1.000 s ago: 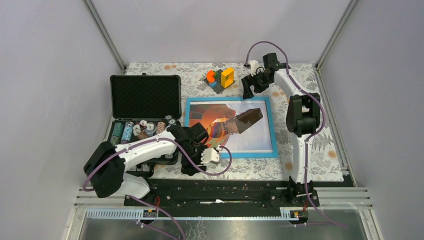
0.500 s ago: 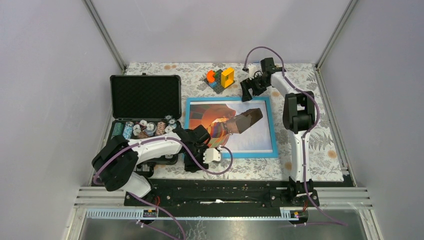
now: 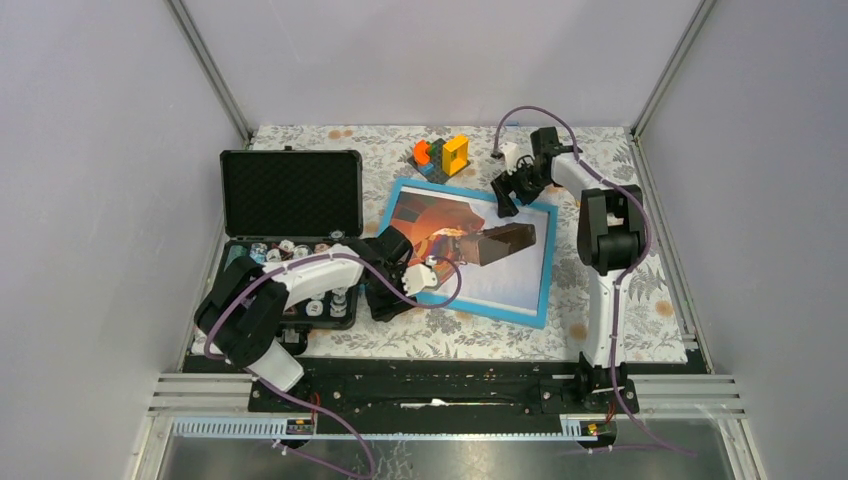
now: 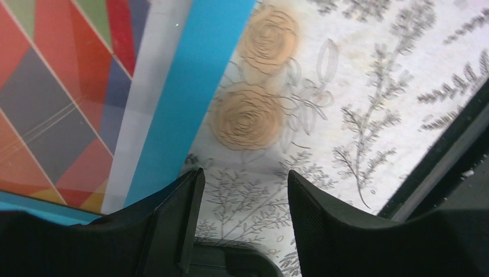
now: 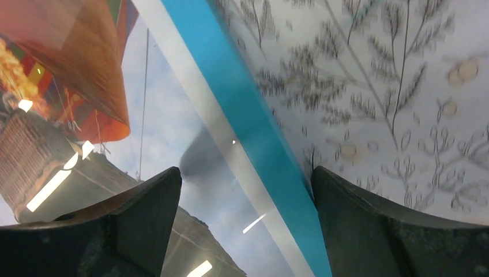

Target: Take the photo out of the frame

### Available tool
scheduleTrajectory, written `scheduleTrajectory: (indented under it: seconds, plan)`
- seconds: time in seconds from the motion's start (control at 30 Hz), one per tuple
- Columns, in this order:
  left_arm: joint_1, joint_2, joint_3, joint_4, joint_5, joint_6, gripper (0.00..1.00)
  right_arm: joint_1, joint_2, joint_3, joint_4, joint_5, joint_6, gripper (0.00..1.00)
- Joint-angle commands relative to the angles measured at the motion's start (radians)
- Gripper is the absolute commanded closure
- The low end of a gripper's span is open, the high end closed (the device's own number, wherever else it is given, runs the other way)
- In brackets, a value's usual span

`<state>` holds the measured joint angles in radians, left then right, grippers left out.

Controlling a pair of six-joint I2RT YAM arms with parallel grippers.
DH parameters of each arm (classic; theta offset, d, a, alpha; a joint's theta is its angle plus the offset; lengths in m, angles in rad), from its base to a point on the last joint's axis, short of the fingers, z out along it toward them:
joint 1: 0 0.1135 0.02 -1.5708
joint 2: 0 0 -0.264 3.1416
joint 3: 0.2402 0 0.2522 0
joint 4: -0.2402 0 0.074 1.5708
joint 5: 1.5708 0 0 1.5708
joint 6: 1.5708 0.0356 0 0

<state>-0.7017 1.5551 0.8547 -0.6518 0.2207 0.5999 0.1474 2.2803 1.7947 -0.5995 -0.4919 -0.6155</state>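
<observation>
The frame (image 3: 548,265), with its thin light-blue border, lies face up and skewed on the flowered cloth. The photo (image 3: 500,275) of the hot-air balloon is inside it. My left gripper (image 3: 388,300) is open at the frame's near-left corner. In the left wrist view the gripper (image 4: 242,184) has bare cloth between its fingers, with the blue border (image 4: 184,92) and photo (image 4: 52,104) beside the left finger. My right gripper (image 3: 507,200) is open at the frame's far edge. In the right wrist view it (image 5: 247,184) straddles the blue border (image 5: 254,133) above the photo (image 5: 75,75).
An open black foam-lined case (image 3: 290,192) stands at the left, its lower half holding stacks of poker chips. Orange and yellow toy blocks (image 3: 443,155) sit at the back centre. A black rail (image 4: 444,156) runs along the table's near edge.
The frame has turned clockwise from square to skewed. My left gripper moved away from the near edge to the frame's near-left corner. My right gripper came down over the frame's far edge.
</observation>
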Motion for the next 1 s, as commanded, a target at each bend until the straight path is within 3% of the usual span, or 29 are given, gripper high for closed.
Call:
scheduleTrajectory:
  seconds: [0.0,0.23,0.73,0.97]
  plan:
    - [0.067,0.098,0.05,0.175,-0.136,-0.047,0.37,0.008,-0.094,-0.124,-0.163,-0.05,-0.016,0.12]
    - [0.153,0.215,0.177,0.208,-0.146,-0.111,0.33,0.009,-0.204,-0.281,-0.163,-0.102,0.004,0.12]
    - [0.159,0.47,0.528,0.199,-0.173,-0.182,0.31,0.007,-0.313,-0.467,-0.162,-0.151,0.023,0.13]
    - [0.159,0.546,0.641,0.182,-0.114,-0.193,0.3,0.013,-0.38,-0.557,-0.174,-0.208,0.037,0.13]
